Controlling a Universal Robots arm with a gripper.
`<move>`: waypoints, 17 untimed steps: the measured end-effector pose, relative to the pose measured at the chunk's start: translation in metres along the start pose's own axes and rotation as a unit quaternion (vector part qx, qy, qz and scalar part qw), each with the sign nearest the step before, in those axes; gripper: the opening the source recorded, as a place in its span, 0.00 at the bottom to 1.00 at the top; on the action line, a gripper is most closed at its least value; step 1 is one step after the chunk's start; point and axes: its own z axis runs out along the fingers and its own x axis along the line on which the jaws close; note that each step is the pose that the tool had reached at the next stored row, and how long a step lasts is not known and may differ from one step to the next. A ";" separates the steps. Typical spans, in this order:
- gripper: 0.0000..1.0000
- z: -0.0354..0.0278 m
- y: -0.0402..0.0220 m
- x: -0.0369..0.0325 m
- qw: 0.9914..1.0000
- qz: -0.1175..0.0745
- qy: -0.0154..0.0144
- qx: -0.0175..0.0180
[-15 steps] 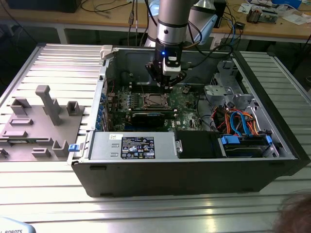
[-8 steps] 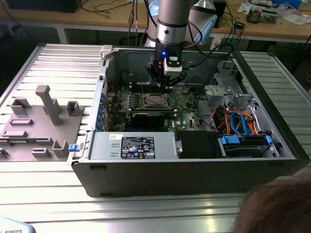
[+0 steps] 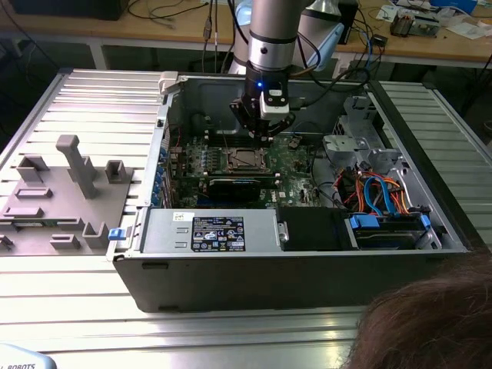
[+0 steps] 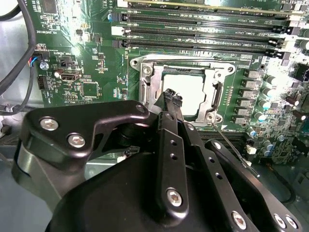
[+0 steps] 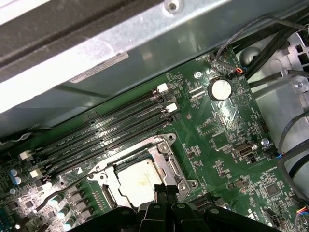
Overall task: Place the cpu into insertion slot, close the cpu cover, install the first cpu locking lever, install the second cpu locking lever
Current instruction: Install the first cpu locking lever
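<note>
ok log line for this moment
cpu: seated | cpu cover: down over it | gripper: shut, at cover edge | one locking lever: swung out

All three views share the socket. The exterior view stands off and high, looking down into the open case. Both wrist views sit close above the board, looking past the gripper toward socket and memory slots, from opposite sides.

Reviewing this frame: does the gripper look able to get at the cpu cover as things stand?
Likely yes. The gripper hangs close over the rim of the cpu cover, inside the open case, and nothing lies between them.
</note>
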 end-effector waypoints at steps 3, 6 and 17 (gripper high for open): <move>0.11 0.0000 0.0000 0.0000 1.000 -0.004 0.000 0.000; 0.11 0.0000 0.0000 0.0000 1.000 -0.008 -0.001 0.000; 0.11 0.0000 0.0000 0.0000 1.000 -0.028 -0.002 -0.001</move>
